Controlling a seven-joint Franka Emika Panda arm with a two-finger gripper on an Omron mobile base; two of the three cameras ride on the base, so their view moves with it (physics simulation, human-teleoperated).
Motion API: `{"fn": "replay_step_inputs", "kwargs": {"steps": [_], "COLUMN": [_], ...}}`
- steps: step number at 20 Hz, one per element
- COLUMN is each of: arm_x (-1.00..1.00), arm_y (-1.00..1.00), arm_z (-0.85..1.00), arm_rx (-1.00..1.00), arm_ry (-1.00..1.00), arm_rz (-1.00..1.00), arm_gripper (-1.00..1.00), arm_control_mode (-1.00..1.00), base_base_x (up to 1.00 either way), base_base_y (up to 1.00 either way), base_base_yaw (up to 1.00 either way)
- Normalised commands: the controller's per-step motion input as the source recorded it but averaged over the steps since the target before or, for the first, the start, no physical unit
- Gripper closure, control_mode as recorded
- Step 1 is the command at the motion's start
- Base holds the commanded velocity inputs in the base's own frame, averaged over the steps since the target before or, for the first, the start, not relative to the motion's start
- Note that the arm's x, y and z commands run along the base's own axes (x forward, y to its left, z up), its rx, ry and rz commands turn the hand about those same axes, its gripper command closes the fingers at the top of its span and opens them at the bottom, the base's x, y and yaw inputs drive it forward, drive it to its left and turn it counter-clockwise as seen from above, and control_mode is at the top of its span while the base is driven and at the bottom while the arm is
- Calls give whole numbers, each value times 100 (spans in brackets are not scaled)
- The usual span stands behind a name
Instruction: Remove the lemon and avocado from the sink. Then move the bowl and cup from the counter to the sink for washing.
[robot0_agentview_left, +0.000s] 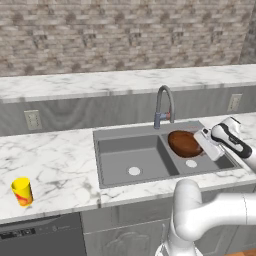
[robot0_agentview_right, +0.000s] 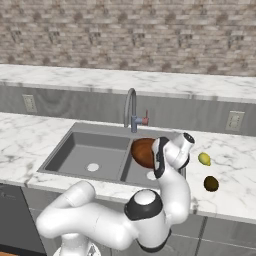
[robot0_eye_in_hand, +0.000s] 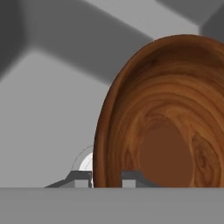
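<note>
The reddish-brown wooden bowl (robot0_agentview_left: 183, 143) (robot0_agentview_right: 143, 152) (robot0_eye_in_hand: 166, 118) hangs tilted on its edge inside the right basin of the grey double sink (robot0_agentview_left: 125, 160) (robot0_agentview_right: 80, 152). My gripper (robot0_agentview_left: 201, 141) (robot0_agentview_right: 156, 156) (robot0_eye_in_hand: 108, 178) is shut on the bowl's rim, one finger on each side of it in the hand view. The yellow cup (robot0_agentview_left: 22, 191) stands on the counter far left of the sink. On the counter right of the sink lie the lemon (robot0_agentview_right: 204, 159) and, nearer the front edge, the dark avocado (robot0_agentview_right: 211, 183).
A curved metal faucet (robot0_agentview_left: 164, 105) (robot0_agentview_right: 132, 112) rises behind the sink's divider. White drains (robot0_agentview_left: 134, 171) (robot0_agentview_right: 93, 167) sit in the basin floors. Wall outlets (robot0_agentview_left: 32, 120) (robot0_agentview_right: 233, 121) are on the backsplash. A dishwasher front (robot0_agentview_left: 40, 235) is under the counter at left.
</note>
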Motion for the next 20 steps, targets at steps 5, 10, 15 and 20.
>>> {"fn": "replay_step_inputs", "kwargs": {"steps": [5, 10, 15, 20], "arm_x": [7, 5, 0, 1], "arm_y": [-7, -7, -9, -7], "arm_z": [-6, -1, 0, -4], "arm_rx": [-1, -1, 0, 0], "arm_ry": [4, 8, 10, 5], "arm_rz": [2, 1, 2, 2], "arm_gripper": [100, 100, 100, 100], "arm_control_mode": [-100, -100, -100, -100], "base_base_x": [0, 0, 0, 0], "base_base_y": [0, 0, 0, 0], "base_base_yaw": [0, 0, 0, 0]}}
